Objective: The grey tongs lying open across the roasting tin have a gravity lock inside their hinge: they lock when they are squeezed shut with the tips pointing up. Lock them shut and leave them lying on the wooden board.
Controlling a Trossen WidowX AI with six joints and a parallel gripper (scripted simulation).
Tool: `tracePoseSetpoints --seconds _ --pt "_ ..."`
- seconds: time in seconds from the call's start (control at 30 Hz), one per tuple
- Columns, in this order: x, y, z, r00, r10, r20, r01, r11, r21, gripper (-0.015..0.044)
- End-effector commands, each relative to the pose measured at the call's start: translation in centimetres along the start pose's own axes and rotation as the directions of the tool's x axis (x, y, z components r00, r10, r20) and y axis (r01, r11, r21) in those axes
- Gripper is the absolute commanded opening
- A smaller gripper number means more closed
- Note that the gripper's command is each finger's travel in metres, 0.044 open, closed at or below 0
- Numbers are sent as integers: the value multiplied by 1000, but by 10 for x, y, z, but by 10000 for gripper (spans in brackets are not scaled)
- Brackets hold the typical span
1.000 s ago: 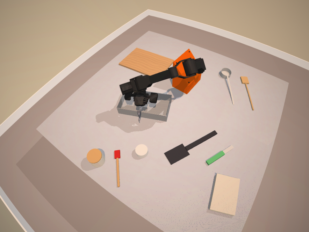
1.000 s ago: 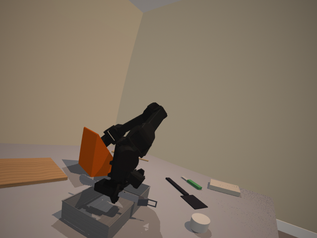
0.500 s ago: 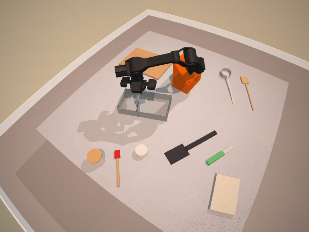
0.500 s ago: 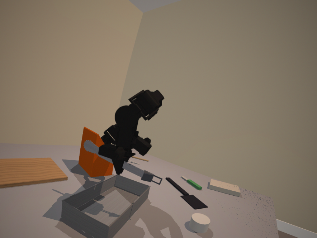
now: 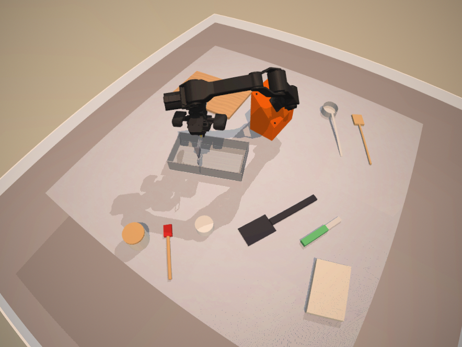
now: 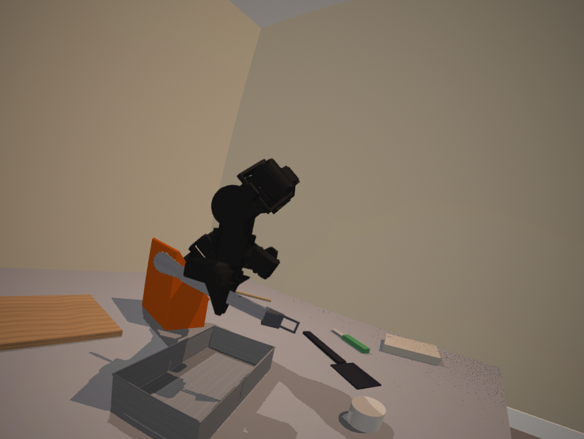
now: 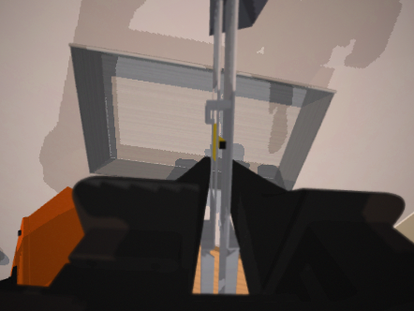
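My gripper [image 5: 198, 133] [image 6: 220, 309] [image 7: 216, 164] is shut on the grey tongs [image 5: 199, 153] [image 6: 248, 306] [image 7: 229, 70], one finger on each side of the arms. The two arms are squeezed close together and nearly parallel. The tongs hang in the air above the roasting tin [image 5: 223, 175] [image 6: 155, 397] [image 7: 94, 112], tilted: in the exterior view the scalloped tips are higher, at the left, and the hinge end with its wire loop is lower, at the right. The lock inside the hinge is hidden. The wooden board [image 5: 227, 104] [image 6: 47, 316] lies behind the arm.
An orange faceted block [image 5: 261, 121] [image 6: 158, 293] [image 7: 51, 248] is the arm's base, beside the board. A black spatula [image 5: 257, 229] [image 6: 356, 375], a green-handled knife [image 5: 314, 235] [image 6: 356, 343], a white round pot [image 5: 204, 223] [image 6: 366, 415] and a red-headed tool [image 5: 168, 230] lie farther off.
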State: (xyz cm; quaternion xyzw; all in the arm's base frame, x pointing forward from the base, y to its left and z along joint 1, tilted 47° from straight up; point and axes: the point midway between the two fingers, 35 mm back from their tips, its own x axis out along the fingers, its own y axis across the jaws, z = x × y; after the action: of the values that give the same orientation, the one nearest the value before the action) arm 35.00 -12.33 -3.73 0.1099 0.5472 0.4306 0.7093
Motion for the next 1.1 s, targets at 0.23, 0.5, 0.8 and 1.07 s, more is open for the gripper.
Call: tracePoseSetpoints --seconds 0.23,0.5,0.8,1.07 --pt "-9 -36 -57 1000 -23 -10 21 986 -168 -150" --pt "-13 -59 -107 999 -29 -15 22 943 -333 -150" --pt "-12 -76 -164 1000 -25 -15 14 861 -509 -150" --pt "-7 -84 -211 1000 -16 -11 5 768 -640 -150"
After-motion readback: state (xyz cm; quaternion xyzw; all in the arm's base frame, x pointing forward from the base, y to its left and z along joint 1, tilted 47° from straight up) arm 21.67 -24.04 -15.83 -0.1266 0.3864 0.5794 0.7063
